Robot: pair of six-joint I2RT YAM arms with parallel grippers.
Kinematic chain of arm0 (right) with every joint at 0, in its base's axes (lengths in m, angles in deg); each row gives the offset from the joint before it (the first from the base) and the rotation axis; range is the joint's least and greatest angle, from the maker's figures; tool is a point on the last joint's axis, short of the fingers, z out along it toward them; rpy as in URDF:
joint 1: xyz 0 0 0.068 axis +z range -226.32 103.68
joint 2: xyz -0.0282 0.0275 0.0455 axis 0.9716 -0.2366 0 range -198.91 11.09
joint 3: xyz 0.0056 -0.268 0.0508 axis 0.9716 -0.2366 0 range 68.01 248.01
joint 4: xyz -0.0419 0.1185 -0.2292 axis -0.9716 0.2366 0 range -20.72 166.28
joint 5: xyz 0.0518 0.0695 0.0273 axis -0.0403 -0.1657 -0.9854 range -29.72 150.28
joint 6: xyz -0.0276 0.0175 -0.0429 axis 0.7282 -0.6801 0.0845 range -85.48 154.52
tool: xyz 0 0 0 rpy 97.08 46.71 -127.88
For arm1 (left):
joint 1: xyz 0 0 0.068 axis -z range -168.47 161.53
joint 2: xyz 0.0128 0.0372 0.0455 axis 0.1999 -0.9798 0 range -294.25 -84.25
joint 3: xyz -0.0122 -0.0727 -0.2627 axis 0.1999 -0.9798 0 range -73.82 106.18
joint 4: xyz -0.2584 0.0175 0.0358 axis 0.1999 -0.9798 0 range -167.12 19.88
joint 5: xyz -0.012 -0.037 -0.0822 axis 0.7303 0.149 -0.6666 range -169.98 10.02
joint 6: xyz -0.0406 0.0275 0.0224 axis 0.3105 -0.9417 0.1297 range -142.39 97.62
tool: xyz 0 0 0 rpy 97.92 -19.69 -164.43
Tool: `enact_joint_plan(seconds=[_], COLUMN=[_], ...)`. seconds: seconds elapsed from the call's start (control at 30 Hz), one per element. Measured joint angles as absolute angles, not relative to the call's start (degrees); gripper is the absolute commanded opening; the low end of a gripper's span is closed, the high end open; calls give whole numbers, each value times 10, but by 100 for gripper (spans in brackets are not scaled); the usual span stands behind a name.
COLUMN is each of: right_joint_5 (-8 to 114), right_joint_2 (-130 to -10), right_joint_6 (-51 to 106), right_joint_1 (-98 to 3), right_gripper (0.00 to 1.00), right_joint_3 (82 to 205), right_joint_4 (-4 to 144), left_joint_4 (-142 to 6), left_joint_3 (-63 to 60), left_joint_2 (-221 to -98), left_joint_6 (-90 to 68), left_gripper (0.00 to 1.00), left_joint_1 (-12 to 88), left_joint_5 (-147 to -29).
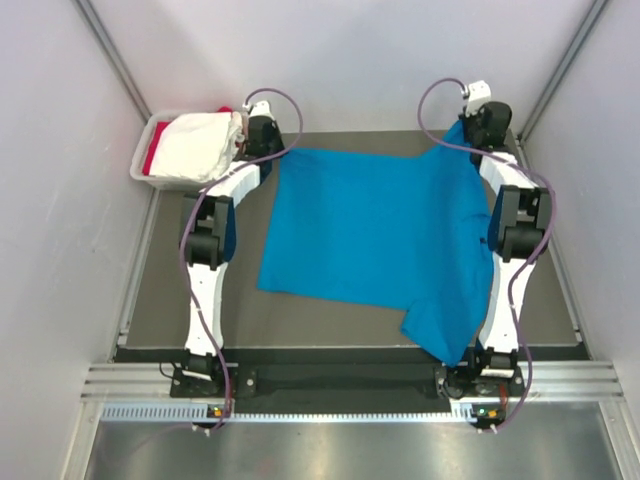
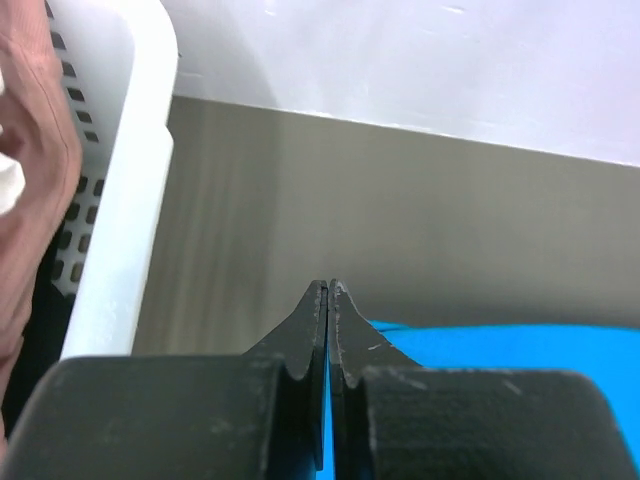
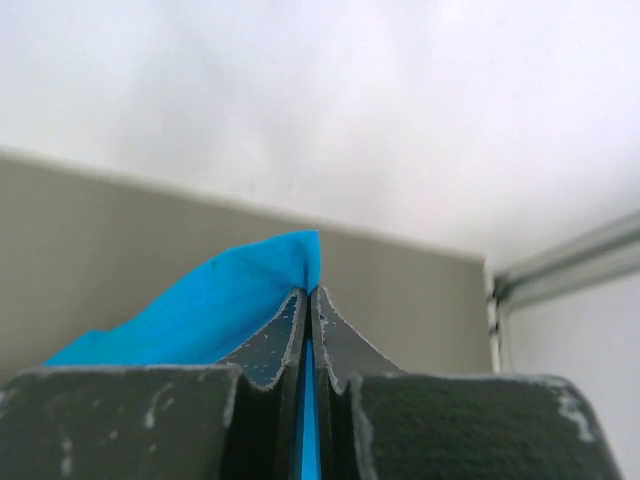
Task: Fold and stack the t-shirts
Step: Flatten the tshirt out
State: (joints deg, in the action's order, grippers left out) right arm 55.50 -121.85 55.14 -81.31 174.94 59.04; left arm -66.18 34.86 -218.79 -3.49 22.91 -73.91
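Right pincer (image 3: 308, 292): your fingers are pressed together on a corner of the blue shirt (image 3: 225, 300). A blue strip shows between them, and the cloth peaks at their tips.
Left pincer (image 2: 328, 288): closed too, with the fingers meeting. You can see a thin blue line in the slit, and the shirt's edge runs off to the right just below the tips, so it grips the shirt's other far corner.
Right arm (image 1: 510, 225): stretched forward along the table's right side, with the wrist at the far right corner.
Left arm (image 1: 210, 240): reaching forward and angled inward, with the wrist just beside the tub (image 1: 140, 168).
Blue shirt: spread across the middle of the table (image 1: 170, 320) between your two arms. Its far edge is strung from one pincer to the other, and its near right part trails toward the right arm's base.
Tub: in the far left corner, holding a white shirt (image 1: 200, 140), with a red shirt (image 1: 152, 160) showing at its left edge.
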Motion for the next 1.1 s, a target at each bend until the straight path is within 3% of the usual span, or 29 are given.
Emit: enact_joint_plan(seconds=[0.33,0.8,1.1], right_joint_5=[527,527,528], right_joint_2=[-1256,-1251,-1170], right_joint_6=[508,493,484], right_joint_1=[-813,-813,-821], right_gripper=[0,0,0], right_joint_3=[1806,1752,1659], right_joint_4=[553,537,500], left_joint_4=[-653,-610,-607], left_joint_3=[358,344,343], left_joint_2=[-2212,-2213,-2213], left_joint_6=[-41,-46,-60], left_gripper=[0,0,0], left_joint_1=[217,201,201], left_joint_5=[-740,-827,-865])
